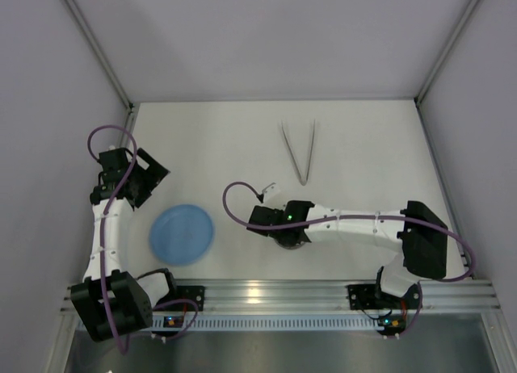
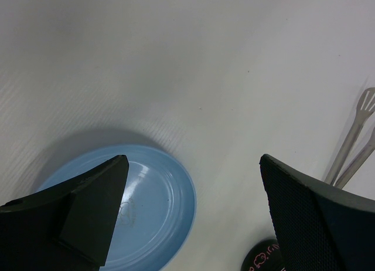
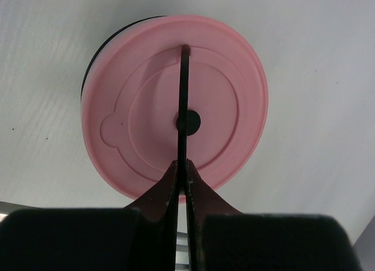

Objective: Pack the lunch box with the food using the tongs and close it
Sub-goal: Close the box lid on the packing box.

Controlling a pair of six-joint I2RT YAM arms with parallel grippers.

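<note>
Pink lid [image 3: 228, 89], prob plastic, sits on lunch box [image 3: 101, 49]: light, stiff, slick, so take by rim; R end effector [image 3: 181, 165] shut over it, L end effector [image 2: 193, 159] wide

Lid [image 3: 225, 101] on the lunch box [image 1: 289, 241], plate [image 1: 182, 234] to its left, tongs [image 1: 302, 171] behind.

White table [image 1: 242, 139], pale grey walls [image 1: 275, 34] on three sides, aluminium rail [image 1: 275, 292] along near edge.
</note>
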